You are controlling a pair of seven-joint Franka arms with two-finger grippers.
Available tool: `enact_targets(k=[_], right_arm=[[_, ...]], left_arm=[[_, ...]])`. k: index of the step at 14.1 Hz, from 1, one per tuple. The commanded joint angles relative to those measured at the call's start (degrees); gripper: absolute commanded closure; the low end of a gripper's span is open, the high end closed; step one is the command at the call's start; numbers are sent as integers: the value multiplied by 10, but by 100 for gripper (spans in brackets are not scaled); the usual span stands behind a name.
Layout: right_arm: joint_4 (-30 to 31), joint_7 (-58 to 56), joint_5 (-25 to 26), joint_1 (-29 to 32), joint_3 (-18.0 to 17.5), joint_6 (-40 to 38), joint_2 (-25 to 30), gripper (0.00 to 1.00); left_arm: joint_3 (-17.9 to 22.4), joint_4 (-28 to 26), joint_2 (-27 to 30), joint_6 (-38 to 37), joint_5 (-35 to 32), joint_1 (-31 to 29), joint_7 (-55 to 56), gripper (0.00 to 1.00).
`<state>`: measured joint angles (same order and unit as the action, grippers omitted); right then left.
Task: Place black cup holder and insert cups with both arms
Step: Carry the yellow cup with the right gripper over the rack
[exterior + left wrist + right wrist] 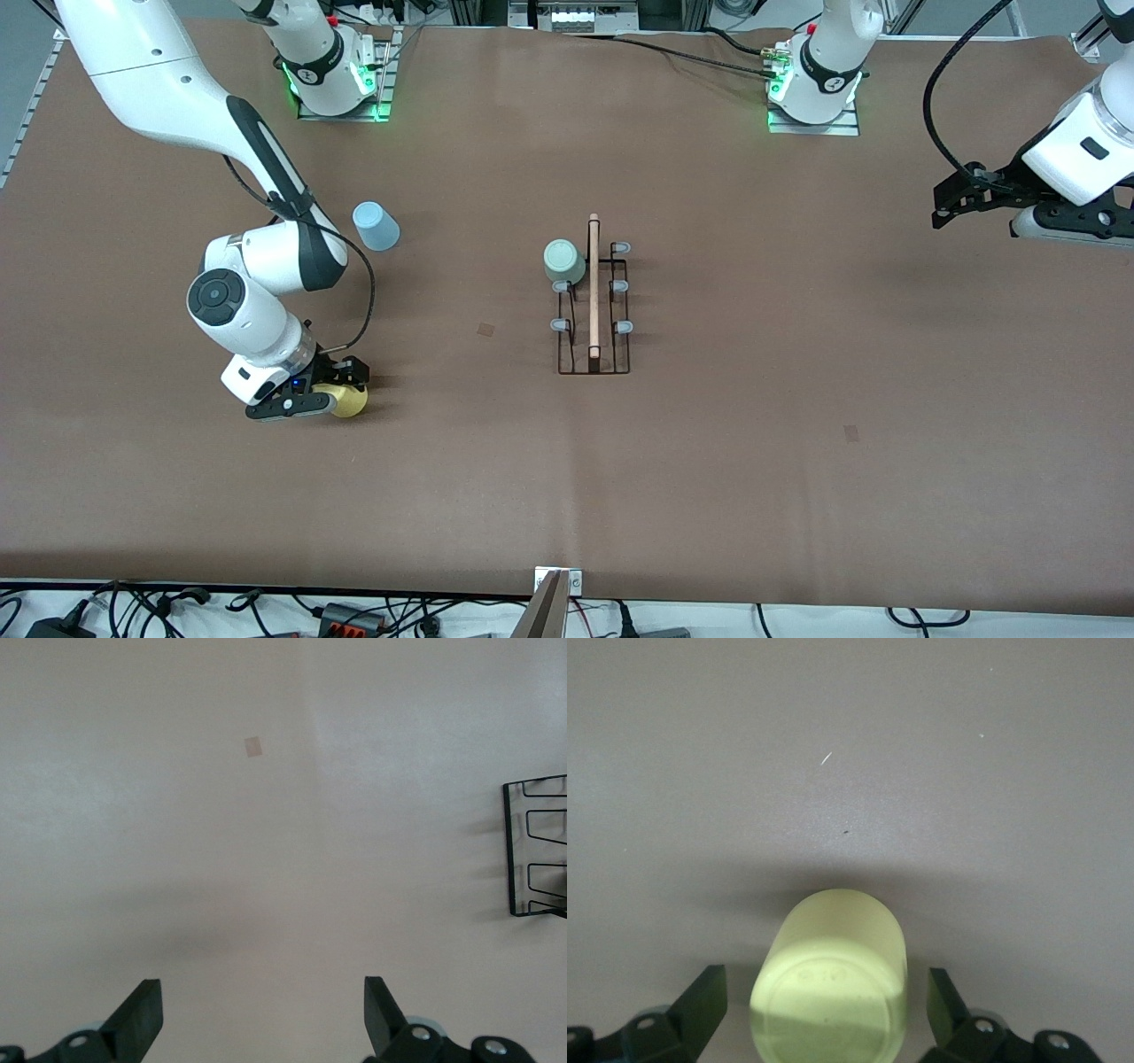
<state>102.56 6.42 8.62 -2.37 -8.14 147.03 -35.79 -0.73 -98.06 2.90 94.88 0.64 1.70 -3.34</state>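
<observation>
I see my right gripper [824, 1010] low, fingers spread around the yellow cup [348, 400] standing upside down on the table [797, 443]. Left gripper [264, 1014] waits, fingers spread. Black cup holder [594, 306] mid-table, green cup [563, 263] on it; blue cup [376, 226] near the right arm.

A wide brown matte counter [726, 443] fills nearly the whole front view, its covering smooth and evenly lit from above, with soft shadows and a faint straight crease running from the middle toward the front camera. Two small darker brown square patches [485, 330] mark the surface, one near the middle and another [851, 433] toward the left arm's end, nearer the front camera. Along the counter's edge nearest the front camera lies a white strip strewn with tangled black cables [159, 607] and small dark power adapters [347, 618]. At the top edge, silver aluminium frame rails [904, 13] and more black cables show against a grey background.
</observation>
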Motion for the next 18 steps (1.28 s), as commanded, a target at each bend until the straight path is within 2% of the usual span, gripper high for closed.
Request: enact_targets(k=[1, 3, 4, 6, 7, 8, 12, 15, 18], right_arm=[[-10, -8, 2, 0, 1, 12, -10, 0], [-9, -8, 2, 0, 1, 12, -11, 1], [-9, -9, 3, -1, 1, 12, -11, 25], [-9, -10, 3, -1, 1, 11, -9, 64], [-8, -11, 3, 0, 1, 7, -3, 80], [-6, -12, 3, 0, 1, 1, 8, 89], [-8, -4, -2, -13, -7, -110, 90, 91], [-17, 55, -11, -58, -8, -200, 155, 91], [-75, 160, -70, -122, -18, -263, 164, 91]], left_arm=[[-1, 8, 3, -11, 0, -3, -4, 0], [-1, 8, 3, -11, 0, -3, -4, 0], [-1, 8, 3, -11, 0, -3, -4, 0], [-1, 8, 3, -11, 0, -3, -4, 0], [-1, 8, 3, -11, 0, -3, -4, 0], [-1, 8, 3, -11, 0, -3, -4, 0], [-1, 8, 3, -11, 0, -3, -4, 0], [-1, 8, 3, -11, 0, -4, -4, 0], [-1, 8, 3, -11, 0, -4, -5, 0]])
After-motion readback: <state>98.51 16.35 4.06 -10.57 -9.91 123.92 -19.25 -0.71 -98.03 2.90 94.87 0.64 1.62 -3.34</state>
